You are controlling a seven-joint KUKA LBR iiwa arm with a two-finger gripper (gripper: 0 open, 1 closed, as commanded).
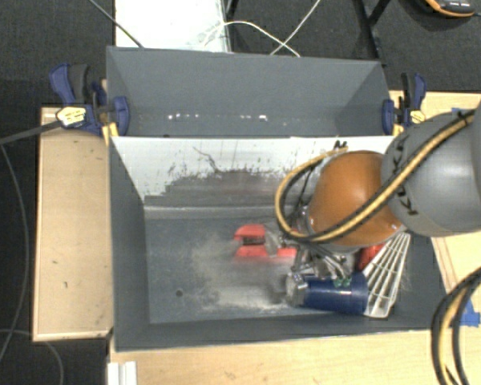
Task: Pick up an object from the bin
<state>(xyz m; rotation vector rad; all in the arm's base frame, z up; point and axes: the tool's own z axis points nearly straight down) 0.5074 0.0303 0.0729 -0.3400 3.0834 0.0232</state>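
As the gripper hangs low at the bin's front right: notes run from the front wall back.
Bin [191,283]: grey metal; left half of the floor is bare and scuffed.
Task's thing, likeliest: dark blue cylinder [337,297], lying on its side close to the front wall, right of middle.
Gripper [299,282]: down at the floor, at the cylinder's left end, touching or just beside it. How far open it is, I cannot tell, nor whether it has hold of anything.
White slatted thing [390,273]: fan-shaped, just right of the cylinder, its ribs running back under the arm.
Red sliver [371,254]: between the slats and the orange cover [349,199].
Red pieces [251,234]: mid-floor, left of the gripper, close together.
Step in hand, by my reading: closing on the blue cylinder.
Doing it well: grip across the round body, not the end, or it may roll away toward the wall; lift straight up, clear of the slats.
Count: blue cylinder, one; white slatted thing, one; red sliver, one; red patches mid-floor, three, perhaps fewer separate pieces.
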